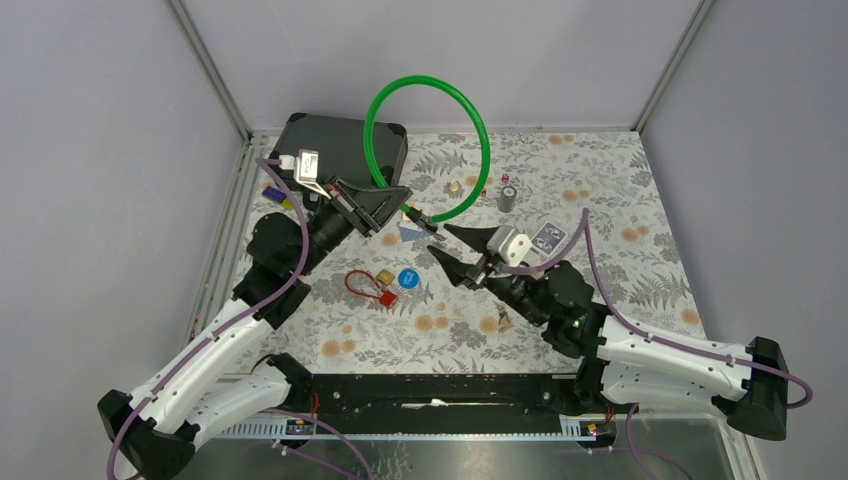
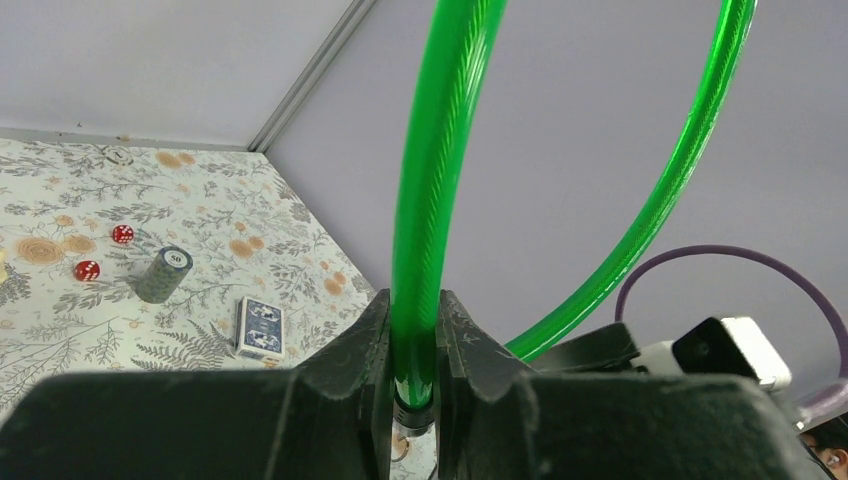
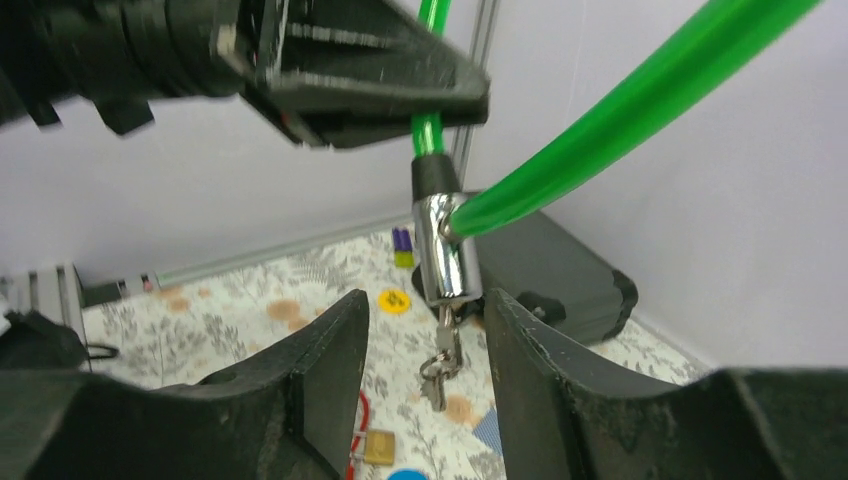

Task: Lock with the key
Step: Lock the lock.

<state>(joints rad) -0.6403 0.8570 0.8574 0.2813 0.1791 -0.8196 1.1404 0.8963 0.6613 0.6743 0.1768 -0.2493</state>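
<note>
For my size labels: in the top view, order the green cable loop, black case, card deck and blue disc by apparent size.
Green cable loop (lifted nearer the camera, so unsure)
Black case, partly hidden
Card deck
Blue disc, only slightly smaller

Green cable lock (image 1: pixel 486 150) with a chrome barrel (image 3: pixel 443 250); the worktop (image 1: pixel 610 200) wears grey ferns and orange blossoms; red dice (image 2: pixel 122 234), blue-backed cards (image 2: pixel 261 327).

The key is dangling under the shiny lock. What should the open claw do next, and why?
Probably ease the right gripper forward until its fingers straddle the key, then close. The left gripper clamps the cable just above the lock, the key hangs from the lock's underside, and the right gripper is open, the key seemingly just beyond its fingers.
</note>
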